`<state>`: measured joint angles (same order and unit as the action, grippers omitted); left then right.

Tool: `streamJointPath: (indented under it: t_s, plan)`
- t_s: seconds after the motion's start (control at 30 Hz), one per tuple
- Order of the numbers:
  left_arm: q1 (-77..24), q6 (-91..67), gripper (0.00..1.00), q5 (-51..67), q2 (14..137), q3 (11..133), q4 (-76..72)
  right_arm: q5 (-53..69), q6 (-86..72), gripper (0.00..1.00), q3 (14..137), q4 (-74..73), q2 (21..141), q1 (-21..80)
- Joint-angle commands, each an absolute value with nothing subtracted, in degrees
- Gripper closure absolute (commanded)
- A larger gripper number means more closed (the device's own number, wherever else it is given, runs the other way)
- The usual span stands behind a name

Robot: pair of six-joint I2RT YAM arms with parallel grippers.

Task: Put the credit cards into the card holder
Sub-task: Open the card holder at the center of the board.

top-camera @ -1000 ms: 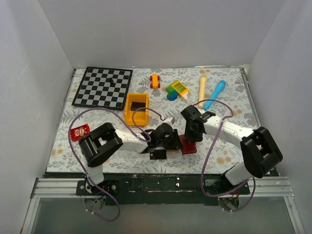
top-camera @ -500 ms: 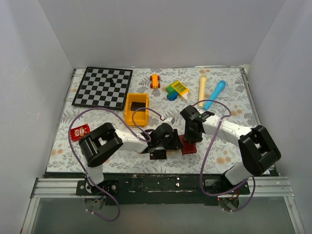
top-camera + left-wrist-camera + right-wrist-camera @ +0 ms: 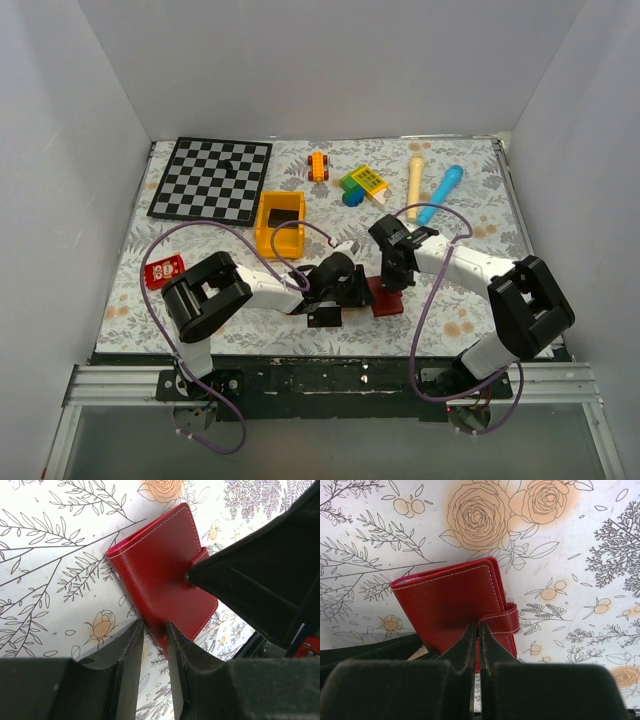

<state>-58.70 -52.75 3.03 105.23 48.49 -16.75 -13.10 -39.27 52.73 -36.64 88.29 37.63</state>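
The maroon card holder (image 3: 388,300) lies folded shut on the flowered table, its snap tab (image 3: 501,621) fastened. From the left, my left gripper (image 3: 155,627) has its jaws closed narrowly on the holder's near corner (image 3: 160,580). From behind, my right gripper (image 3: 479,626) is shut, and the free end of the tab on the holder (image 3: 445,600) runs in between its tips. In the top view both grippers (image 3: 358,292) (image 3: 390,282) crowd the holder. A black credit card (image 3: 325,318) lies by the front edge, under my left wrist.
A yellow bin (image 3: 262,228) with a dark flat piece inside stands behind my left arm. A checkerboard (image 3: 212,178) is at the back left. A toy car (image 3: 318,165), coloured blocks (image 3: 364,184), a cream stick (image 3: 415,185) and a blue stick (image 3: 441,193) lie at the back. A red tag (image 3: 163,271) is left.
My right gripper's jaws have closed from about half open to shut at the snap tab, and the right arm has shifted slightly left. The left arm and the holder have not moved.
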Motion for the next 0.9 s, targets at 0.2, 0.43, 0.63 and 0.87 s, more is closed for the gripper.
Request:
streamJointPath:
  t_s: [0.2,0.43,0.63,0.87]
  plan:
    - [-58.98,-52.91,0.76,2.81,106.44,49.48,-12.75,-15.03,-41.04,0.99,52.65,-39.46,81.92,38.06]
    - [-58.97,-53.00,0.76,2.81,106.26,49.22,-12.74,-19.41,-42.45,0.99,52.39,-43.41,79.98,37.62]
    - [-58.98,-52.56,0.76,2.90,105.91,49.39,-12.31,-24.34,-43.33,0.99,50.54,-45.79,78.84,35.69]
    - [-58.97,-52.03,0.76,2.90,105.82,50.01,-11.60,-24.79,-43.33,0.87,47.47,-44.56,81.29,31.82]
